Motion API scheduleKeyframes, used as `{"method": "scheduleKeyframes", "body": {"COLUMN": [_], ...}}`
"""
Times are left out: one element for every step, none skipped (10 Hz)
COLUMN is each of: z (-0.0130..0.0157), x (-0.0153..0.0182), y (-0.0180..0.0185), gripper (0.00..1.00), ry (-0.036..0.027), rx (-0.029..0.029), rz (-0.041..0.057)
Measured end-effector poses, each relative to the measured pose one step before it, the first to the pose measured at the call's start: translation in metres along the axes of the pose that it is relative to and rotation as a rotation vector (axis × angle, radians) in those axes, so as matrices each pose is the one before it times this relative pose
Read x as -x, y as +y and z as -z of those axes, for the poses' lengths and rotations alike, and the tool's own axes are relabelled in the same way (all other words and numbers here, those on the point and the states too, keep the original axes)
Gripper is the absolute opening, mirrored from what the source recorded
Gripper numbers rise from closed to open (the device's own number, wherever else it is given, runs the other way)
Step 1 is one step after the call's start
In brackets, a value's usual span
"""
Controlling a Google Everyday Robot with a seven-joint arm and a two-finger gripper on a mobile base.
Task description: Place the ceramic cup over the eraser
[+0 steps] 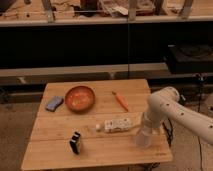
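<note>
Pincer [143,131] hovering at worktop [60,155] right edge, apparently covering ceramic cup [143,138]; grip state: cannot tell. Risking clipping white bottle [116,125] lying just beside. Eraser [75,142] sitting well apart, upright.

A smooth white arm [175,107] is seen at the right, built of rounded tubular segments (bulbous at the joint). The gripper [143,137], near the table's right edge, is pale.
</note>
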State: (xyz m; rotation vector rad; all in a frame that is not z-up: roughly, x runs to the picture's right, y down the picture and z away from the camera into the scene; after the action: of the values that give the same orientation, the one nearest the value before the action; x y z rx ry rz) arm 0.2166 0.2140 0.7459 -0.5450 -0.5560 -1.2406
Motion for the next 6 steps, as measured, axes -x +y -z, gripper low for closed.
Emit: {"method": "scheduleKeyframes", "body": {"z": [0.00013, -0.00027, -0.00074, -0.00071, -0.00138, -0.00078], "x": [0.00073, 0.00106, 0.00115, 0.00166, 0.00142, 0.00130], "y": [0.00129, 0.00073, 0.00085, 0.00118, 0.00073, -0.00065], "gripper": [0.80, 0.80, 0.80, 0.80, 0.78, 0.73], "ry": [0.00463, 0.00092, -0.00026, 0.00150, 0.00098, 0.00181], "rx": [0.00010, 0.00158, 0.00163, 0.00294, 0.00473, 0.00369], "rz": [-0.00521, -0.00213, -0.00127, -0.00175, 0.00085, 0.00286]}}
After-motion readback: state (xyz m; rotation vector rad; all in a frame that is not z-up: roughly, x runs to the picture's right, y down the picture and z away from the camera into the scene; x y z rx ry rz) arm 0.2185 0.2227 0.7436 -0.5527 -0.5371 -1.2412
